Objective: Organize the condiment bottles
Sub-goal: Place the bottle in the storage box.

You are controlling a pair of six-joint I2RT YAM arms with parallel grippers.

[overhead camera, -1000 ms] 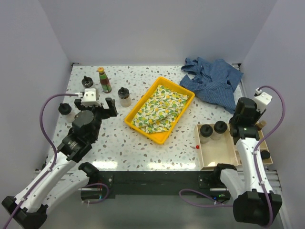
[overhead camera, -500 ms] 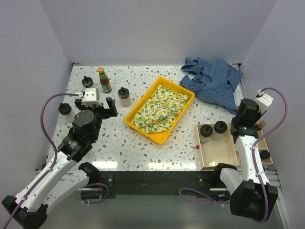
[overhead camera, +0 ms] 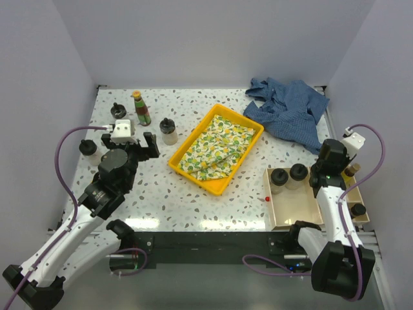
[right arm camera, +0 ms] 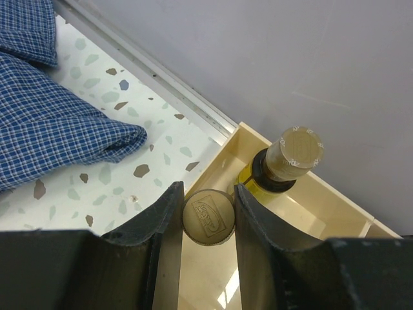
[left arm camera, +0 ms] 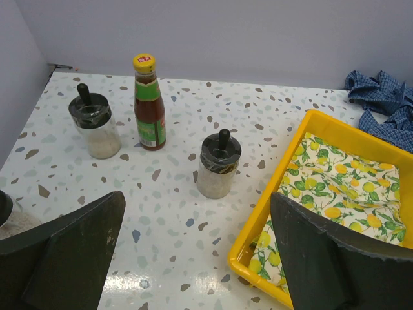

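Over cream tray (right arm camera: 322, 194), right jaws pinch tan-capped, perhaps amber bottle (right arm camera: 208, 216); left gape empty.

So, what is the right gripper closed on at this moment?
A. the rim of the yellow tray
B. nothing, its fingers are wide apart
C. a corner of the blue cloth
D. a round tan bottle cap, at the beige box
D: in the right wrist view the right gripper pinches a round tan cap between its fingers, beside another capped bottle standing in the beige box.
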